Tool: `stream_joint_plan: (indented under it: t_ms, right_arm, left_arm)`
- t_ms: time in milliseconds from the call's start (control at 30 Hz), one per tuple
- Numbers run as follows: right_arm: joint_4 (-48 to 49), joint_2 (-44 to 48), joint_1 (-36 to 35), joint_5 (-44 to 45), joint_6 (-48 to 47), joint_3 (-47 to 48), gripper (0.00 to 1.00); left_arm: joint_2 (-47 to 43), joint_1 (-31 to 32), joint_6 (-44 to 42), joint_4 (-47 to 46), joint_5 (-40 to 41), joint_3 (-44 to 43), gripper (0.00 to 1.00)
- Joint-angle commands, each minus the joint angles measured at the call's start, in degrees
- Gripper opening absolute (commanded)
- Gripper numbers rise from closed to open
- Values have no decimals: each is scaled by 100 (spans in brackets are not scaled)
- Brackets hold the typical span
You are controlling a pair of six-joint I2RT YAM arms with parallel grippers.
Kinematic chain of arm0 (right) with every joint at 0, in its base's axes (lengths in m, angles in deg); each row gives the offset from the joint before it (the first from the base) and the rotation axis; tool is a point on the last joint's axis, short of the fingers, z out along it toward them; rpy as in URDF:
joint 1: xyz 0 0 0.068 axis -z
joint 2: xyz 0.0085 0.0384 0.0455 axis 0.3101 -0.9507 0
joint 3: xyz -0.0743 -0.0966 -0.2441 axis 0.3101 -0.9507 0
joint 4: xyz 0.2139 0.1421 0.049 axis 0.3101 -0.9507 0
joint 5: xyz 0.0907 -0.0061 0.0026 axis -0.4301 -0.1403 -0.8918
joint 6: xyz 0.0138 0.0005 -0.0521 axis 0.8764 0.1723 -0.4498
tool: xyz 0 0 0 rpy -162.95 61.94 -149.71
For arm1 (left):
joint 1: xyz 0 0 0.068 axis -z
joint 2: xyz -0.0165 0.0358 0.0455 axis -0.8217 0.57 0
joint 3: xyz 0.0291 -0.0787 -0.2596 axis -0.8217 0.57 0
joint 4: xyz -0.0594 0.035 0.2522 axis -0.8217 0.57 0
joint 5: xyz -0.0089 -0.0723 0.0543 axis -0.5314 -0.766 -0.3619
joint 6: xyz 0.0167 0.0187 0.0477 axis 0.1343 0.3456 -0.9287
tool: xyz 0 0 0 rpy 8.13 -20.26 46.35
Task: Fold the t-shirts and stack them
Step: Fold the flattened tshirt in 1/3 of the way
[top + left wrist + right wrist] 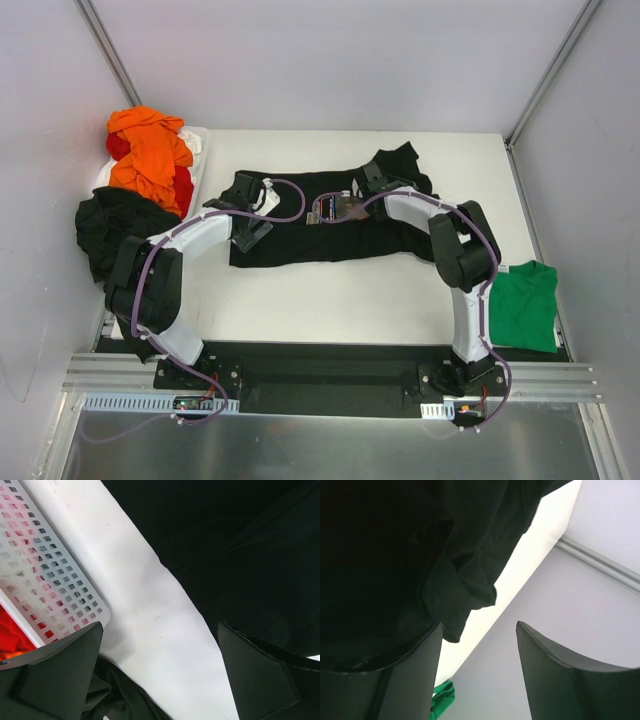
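— While the two arms are reaching out from the near edge, what is lying closest to us?

— A green t-shirt (pixel 525 305), looking folded, is sitting at the near right corner of the tabletop (pixel 330 300), just beside the right arm's base.

— And a little farther on?

— A black t-shirt (pixel 300 240) is lying spread flat across the middle, its small chest print (pixel 333 209) facing up. Left of it, a second black t-shirt (pixel 112 232) is slumping in a crumpled heap at the tabletop's left edge.

— What are the grippers doing?

— The left gripper (pixel 160 627) is hovering over the spread shirt's left edge. Its fingers are standing wide apart and gripping nothing, with bare tabletop and black cloth below them. The right gripper (pixel 480 625) is hanging at that shirt's far right sleeve. Its fingers are also standing apart around nothing, and black cloth is bunching just beside one of them.

— And farthest away?

— A white perforated basket (pixel 55 575) is sitting at the far left corner, with an orange t-shirt (pixel 148 150) piling over a red t-shirt (pixel 183 190) in it.
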State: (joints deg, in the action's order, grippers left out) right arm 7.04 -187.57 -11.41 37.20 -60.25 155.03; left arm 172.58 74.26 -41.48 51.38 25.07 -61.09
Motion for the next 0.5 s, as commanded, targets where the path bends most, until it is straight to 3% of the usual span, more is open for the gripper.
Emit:
stream_joint_plan:
  t_ms: [0,467]
  right_arm:
    - [-54,333,82,-94,227,-224,64]
    - [139,193,328,-130,149,-286,63]
  left_arm:
    - [-194,-46,-38,-60,91,53,99]
    - [-149,-46,14,-77,56,80,99]
